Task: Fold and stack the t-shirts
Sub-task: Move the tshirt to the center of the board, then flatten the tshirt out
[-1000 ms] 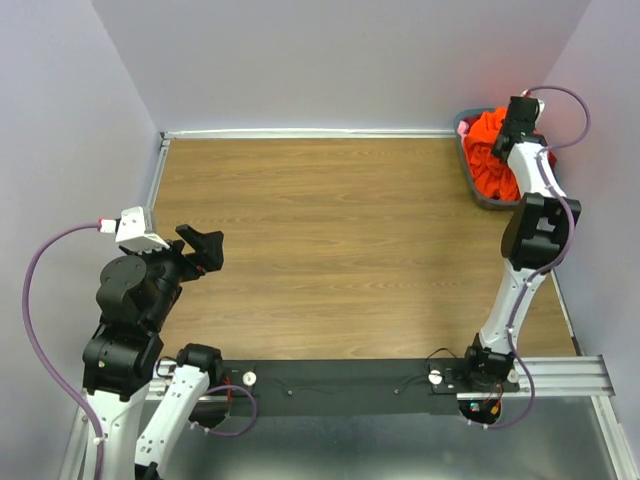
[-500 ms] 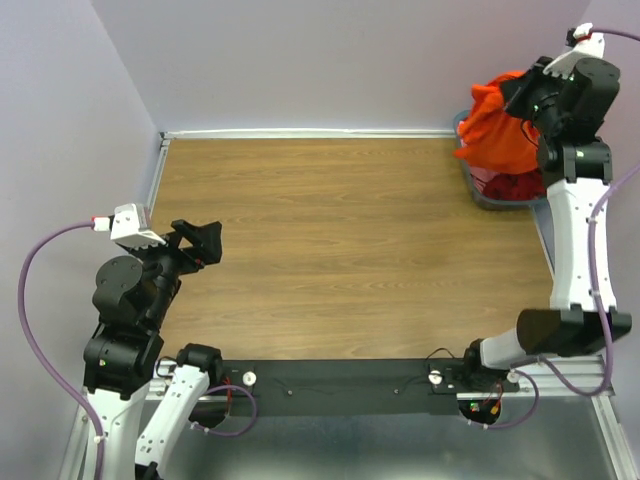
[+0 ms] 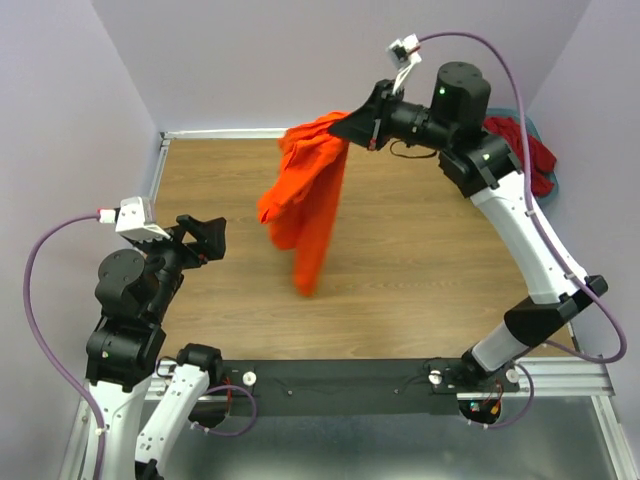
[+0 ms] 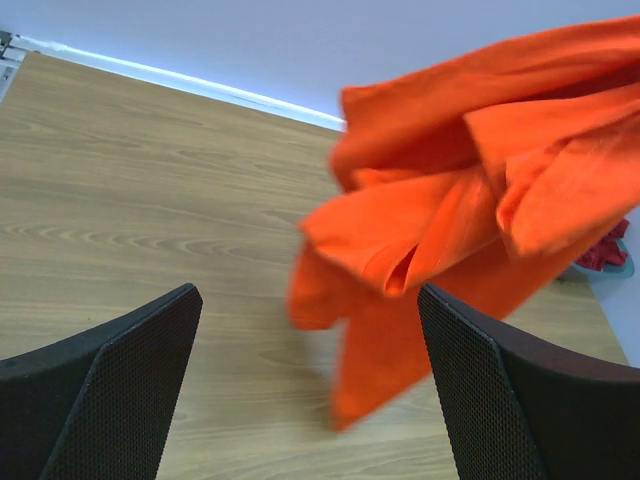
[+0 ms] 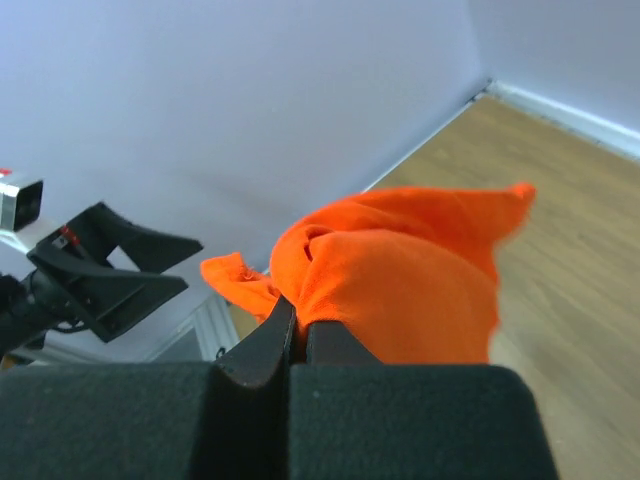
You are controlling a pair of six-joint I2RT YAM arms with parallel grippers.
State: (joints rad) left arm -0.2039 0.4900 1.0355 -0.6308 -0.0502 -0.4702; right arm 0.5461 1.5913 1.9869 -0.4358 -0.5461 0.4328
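Observation:
My right gripper (image 3: 360, 126) is shut on the bright orange t-shirt (image 3: 308, 200) and holds it high over the middle of the wooden table; the shirt hangs down in a bunch, blurred. In the right wrist view the gripper (image 5: 298, 320) pinches a fold of the orange shirt (image 5: 400, 280). The shirt (image 4: 450, 230) also shows in the left wrist view, ahead of my left gripper (image 4: 310, 390). My left gripper (image 3: 205, 240) is open and empty above the table's left side. A dark red t-shirt (image 3: 520, 150) lies in the basket (image 3: 545, 190) at the far right.
The grey-blue basket sits in the far right corner against the wall. Purple walls close the table at the back and both sides. A black rail (image 3: 350, 385) with both arm bases runs along the near edge.
My right arm has lifted the orange shirt out of the basket and swung it left, over the middle of the table. The left arm has barely moved.

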